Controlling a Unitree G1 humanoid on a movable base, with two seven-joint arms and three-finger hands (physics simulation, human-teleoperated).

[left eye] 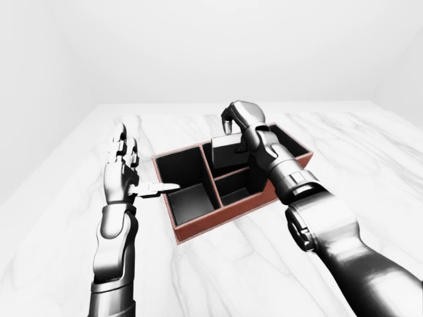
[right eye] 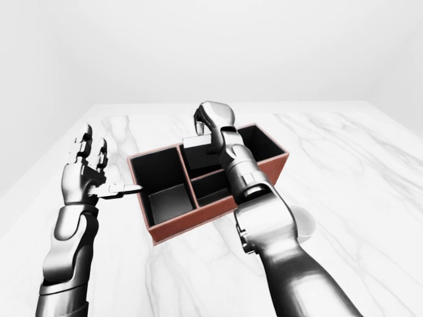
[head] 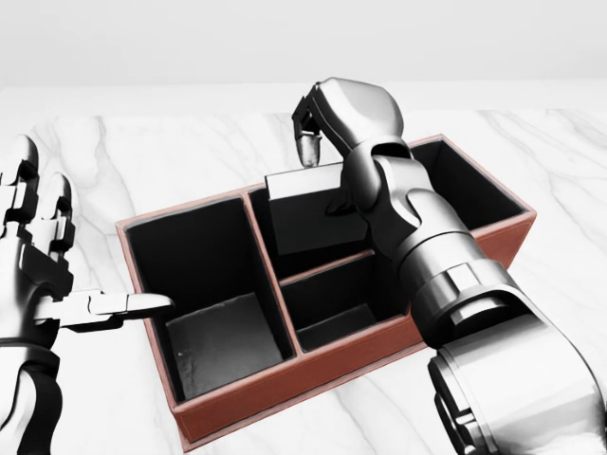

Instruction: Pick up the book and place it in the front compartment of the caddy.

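The reddish-brown caddy (head: 285,393) with black insides lies across the middle of the head view on the marble table. It has a big left compartment, two small middle ones and a right one partly hidden by my right forearm. The dark book (head: 305,216) with a pale top edge stands upright in the upper middle compartment. My right hand (head: 322,180) is shut on its top, one finger (head: 310,150) behind it and the thumb on its near side. My left hand (head: 57,275) is open beside the caddy's left wall, thumb pointing at the rim.
The white marble table (head: 142,152) stretches all round the caddy, with its far edge against a plain pale wall. In the right-eye view a pale rounded shape (right eye: 305,226) shows beside my right arm, low on the right.
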